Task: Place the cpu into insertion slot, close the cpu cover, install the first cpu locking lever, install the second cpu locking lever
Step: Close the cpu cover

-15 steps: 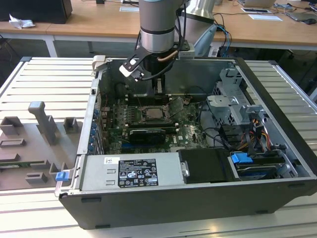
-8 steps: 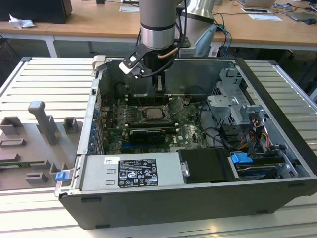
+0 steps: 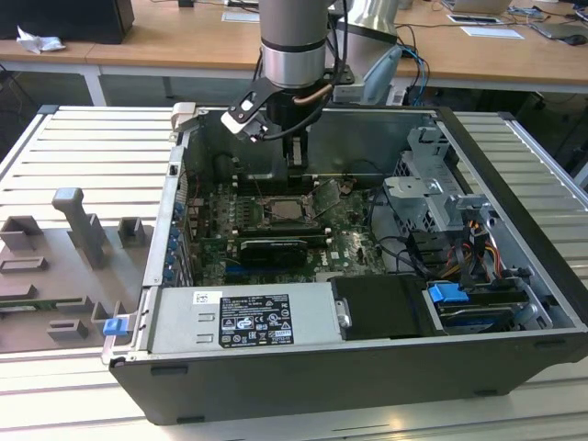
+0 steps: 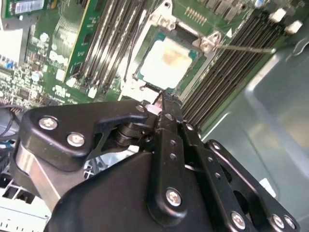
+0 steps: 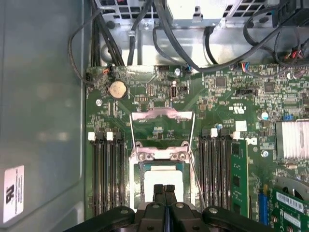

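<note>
Inside the open computer case (image 3: 367,367), my end effector (image 5: 165,187), pressed together and empty, hangs over the cpu (image 5: 152,181) seated in the insertion slot (image 5: 135,183).

The cpu (image 4: 166,60) is showing a pale, matt, silvery-beige metal top in the second wrist view. In the first wrist view, the cpu cover (image 5: 161,114) is gleaming as thin bare metal over a green, lightly glossy circuit board (image 5: 227,104). The gripper (image 5: 164,189) is presenting matt black fingers (image 4: 169,140) with shiny steel screw heads. In the exterior view, the computer case (image 3: 367,138) is looking like dull grey sheet metal. The counter (image 3: 83,138) on the exterior view's left is showing pale ribbed metal. Smooth wooden desks (image 3: 184,46) are running along the upper frame.
</note>
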Controlling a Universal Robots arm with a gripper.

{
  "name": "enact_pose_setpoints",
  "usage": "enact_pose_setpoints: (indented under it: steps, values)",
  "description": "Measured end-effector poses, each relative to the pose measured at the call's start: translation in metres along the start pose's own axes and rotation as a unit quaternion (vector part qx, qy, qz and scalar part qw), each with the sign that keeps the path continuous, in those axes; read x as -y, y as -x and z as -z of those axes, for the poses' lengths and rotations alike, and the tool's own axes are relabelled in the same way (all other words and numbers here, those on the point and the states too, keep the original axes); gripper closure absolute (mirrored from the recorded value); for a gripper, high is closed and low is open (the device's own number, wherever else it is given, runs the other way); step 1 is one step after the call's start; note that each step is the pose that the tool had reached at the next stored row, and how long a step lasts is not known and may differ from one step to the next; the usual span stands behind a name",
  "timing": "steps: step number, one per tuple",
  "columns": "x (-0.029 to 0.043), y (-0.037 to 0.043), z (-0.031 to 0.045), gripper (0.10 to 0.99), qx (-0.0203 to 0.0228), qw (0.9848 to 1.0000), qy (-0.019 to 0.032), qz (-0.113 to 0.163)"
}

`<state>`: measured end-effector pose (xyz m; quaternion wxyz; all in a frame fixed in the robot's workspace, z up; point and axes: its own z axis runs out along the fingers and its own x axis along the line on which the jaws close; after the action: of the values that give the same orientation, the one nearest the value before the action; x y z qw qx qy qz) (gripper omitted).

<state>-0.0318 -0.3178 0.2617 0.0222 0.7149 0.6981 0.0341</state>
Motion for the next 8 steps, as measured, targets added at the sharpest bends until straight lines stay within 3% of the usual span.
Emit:
enact_pose_setpoints:
  steps: [4,8]
  values:
    - [-0.0036,-0.0003,0.007,0.98,0.0001,1.0,0.0,0.0]
    - [-0.0074,-0.0004,0.0076,0.98,0.0001,1.0,-0.001,0.0]
